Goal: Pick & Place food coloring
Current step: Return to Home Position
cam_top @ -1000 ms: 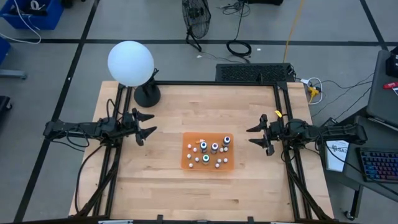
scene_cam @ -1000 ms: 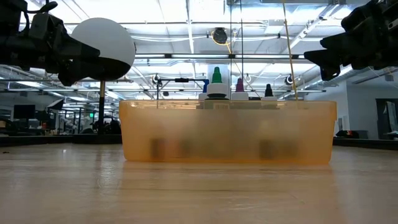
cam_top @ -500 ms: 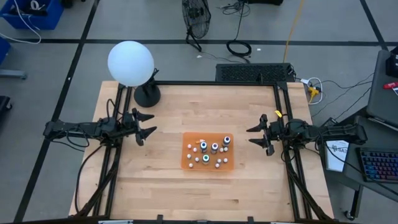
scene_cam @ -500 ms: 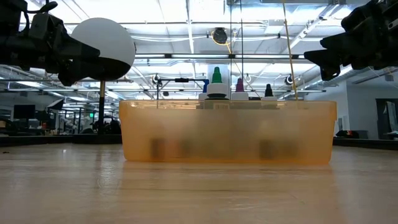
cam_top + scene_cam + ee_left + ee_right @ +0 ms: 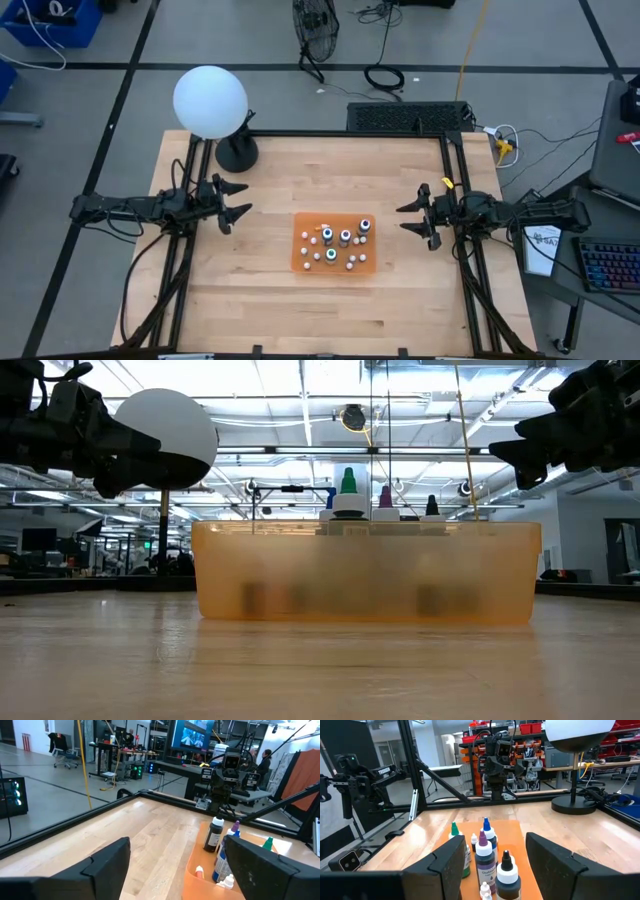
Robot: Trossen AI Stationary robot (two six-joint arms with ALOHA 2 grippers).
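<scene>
Several small food coloring bottles (image 5: 338, 242) stand upright in a flat orange tray (image 5: 298, 262) in the middle of the wooden table. The right wrist view shows green-tipped (image 5: 454, 836), blue-tipped (image 5: 487, 831), purple-tipped (image 5: 483, 854) and black-tipped (image 5: 506, 872) bottles. My left gripper (image 5: 240, 198) hovers level and open above the table, left of the tray. My right gripper (image 5: 402, 219) hovers level and open, right of the tray. Both point toward the tray (image 5: 365, 575), and nothing is between their fingers.
A white globe lamp (image 5: 210, 100) on a black base (image 5: 237, 153) stands at the table's far left corner. Black frame rails (image 5: 455, 180) run along the table's left, right and far edges. Bare wood (image 5: 330, 310) lies between the tray and the near edge.
</scene>
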